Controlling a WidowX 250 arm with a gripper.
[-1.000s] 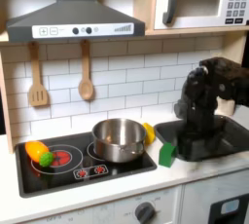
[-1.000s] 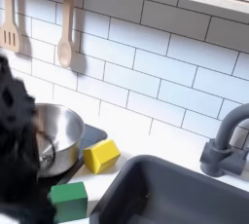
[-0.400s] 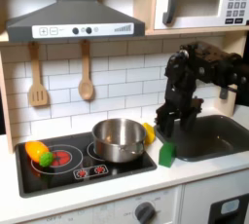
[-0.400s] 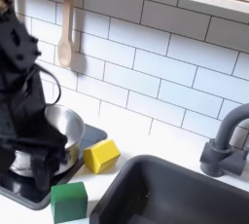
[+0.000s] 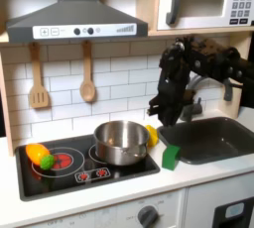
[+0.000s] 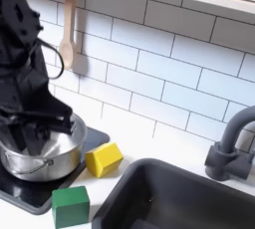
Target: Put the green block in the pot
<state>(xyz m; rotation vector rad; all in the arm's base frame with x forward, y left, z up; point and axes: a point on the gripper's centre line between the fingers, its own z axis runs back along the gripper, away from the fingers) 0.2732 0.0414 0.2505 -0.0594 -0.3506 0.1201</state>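
Green block: 1; pot: 1

The black arm reaches in from the first exterior view's right, its upper link running high and roughly level before it bends sharply at the elbow and drops steeply down. The wrist hangs nearly vertical, carrying the tool downward so that it points at the bench. In the second exterior view the same arm stands at the second exterior view's left as a dark, cable-wrapped column, with the tool low at its base. Its fingers appear nearly closed with nothing between them, though blur softens their outline.
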